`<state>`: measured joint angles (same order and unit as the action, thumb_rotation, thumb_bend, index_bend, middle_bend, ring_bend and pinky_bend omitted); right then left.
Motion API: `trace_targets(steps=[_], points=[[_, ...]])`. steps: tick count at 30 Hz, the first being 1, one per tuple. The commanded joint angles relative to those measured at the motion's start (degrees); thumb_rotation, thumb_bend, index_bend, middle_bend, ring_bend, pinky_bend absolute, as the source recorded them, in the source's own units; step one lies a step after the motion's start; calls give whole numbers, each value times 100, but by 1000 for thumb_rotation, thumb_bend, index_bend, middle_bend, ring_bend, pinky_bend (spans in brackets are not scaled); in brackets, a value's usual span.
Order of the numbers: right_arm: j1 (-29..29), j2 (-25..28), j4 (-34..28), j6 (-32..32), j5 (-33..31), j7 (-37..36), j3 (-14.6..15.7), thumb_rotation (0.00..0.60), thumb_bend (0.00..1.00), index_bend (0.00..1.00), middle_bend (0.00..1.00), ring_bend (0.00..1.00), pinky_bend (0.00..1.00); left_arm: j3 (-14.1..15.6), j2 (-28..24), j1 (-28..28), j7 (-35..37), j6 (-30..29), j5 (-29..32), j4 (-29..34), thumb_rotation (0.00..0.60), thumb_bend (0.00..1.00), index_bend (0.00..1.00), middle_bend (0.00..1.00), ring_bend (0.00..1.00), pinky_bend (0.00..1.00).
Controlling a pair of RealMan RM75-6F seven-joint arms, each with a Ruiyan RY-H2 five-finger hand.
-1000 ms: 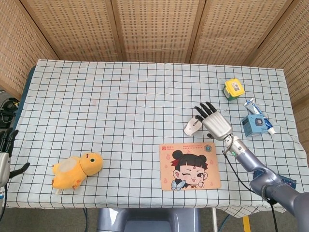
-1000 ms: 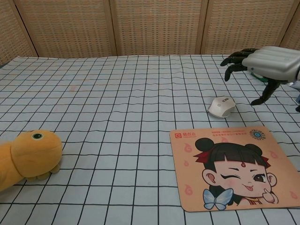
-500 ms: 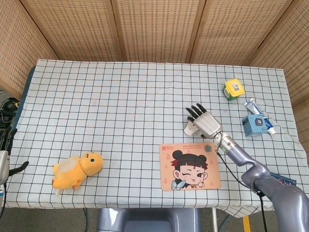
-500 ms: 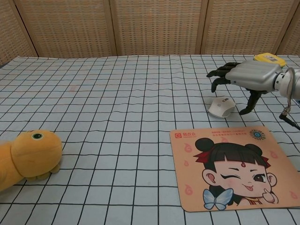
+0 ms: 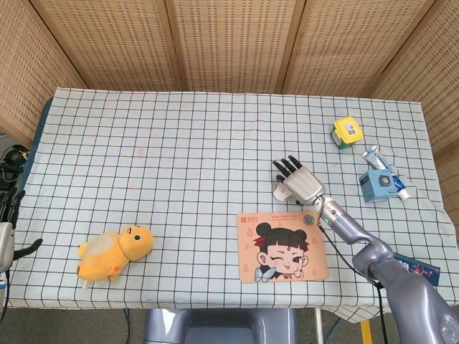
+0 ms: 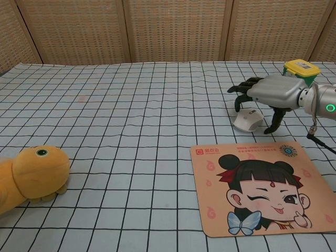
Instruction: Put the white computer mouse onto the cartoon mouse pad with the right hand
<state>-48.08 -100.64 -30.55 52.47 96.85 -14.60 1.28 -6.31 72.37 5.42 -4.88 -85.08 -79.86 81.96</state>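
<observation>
**One hand over the mouse, one at the table's edge**

Two hands show, and only the right hand (image 6: 273,93) is near the work. It hovers over the white computer mouse (image 6: 248,119), palm down, its dark fingers (image 6: 242,87) spread and arched over the mouse's far side, the thumb dropping toward the cloth beside it. In the chest view a gap shows between the palm and the mouse's top, and nothing is clasped; whether any fingertip touches the mouse I cannot tell. In the head view the hand (image 5: 301,183) covers most of the mouse (image 5: 281,191).

The mouse sits on the checked tablecloth (image 5: 179,158), just beyond the far edge of the cartoon mouse pad (image 6: 254,185), apart from it and not on it. The pad lies flat near the front of the table, its winking cartoon girl facing the robot.

Beyond the pad and to its right stand a yellow-lidded container (image 5: 346,132) and a blue box (image 5: 379,185) with a toothpaste tube (image 5: 380,166) beside it. Well off to the pad's left lies an orange plush toy (image 5: 113,252).

The left hand (image 5: 6,236) hangs off the table's left edge, far from the pad, holding nothing, its fingers apart.
</observation>
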Motion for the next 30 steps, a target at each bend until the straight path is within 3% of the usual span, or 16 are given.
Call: trace_targets(steps=[1,4,7,11,14,20,22,26,30], points=[[-6,-82,116,4,6,-60,65,600,183,345,106,2,66,2,7,4,-8,12,12,-11,600,0,0,0,0,0],[-6,-154,226,24,9,-106,107,600,185,381,138,28,86,-2,15,11,-8,32,34,-22,600,0,0,0,0,0],[7,-253,333,135,17,-181,133,600,190,472,237,125,152,-10,20,16,-12,42,56,-31,600,0,0,0,0,0],[33,-407,544,401,73,-308,192,600,199,680,538,429,458,-12,28,22,-24,43,64,-38,600,0,0,0,0,0],[50,-469,658,584,119,-402,241,600,204,784,636,542,569,-16,33,27,-21,52,77,-50,600,0,0,0,0,0],[28,-464,734,761,165,-459,287,600,206,804,654,564,590,-23,36,30,-8,51,88,-55,600,0,0,0,0,0],[-14,-402,708,1132,298,-333,341,600,206,804,654,564,590,-17,37,34,-7,65,91,-61,600,0,0,0,0,0],[-56,-199,383,1518,533,-43,503,600,205,804,654,564,590,-11,46,43,-16,75,88,-71,600,0,0,0,0,0],[-64,82,-351,1858,684,309,572,600,205,804,654,564,590,3,46,37,-16,34,45,-52,600,0,0,0,0,0]])
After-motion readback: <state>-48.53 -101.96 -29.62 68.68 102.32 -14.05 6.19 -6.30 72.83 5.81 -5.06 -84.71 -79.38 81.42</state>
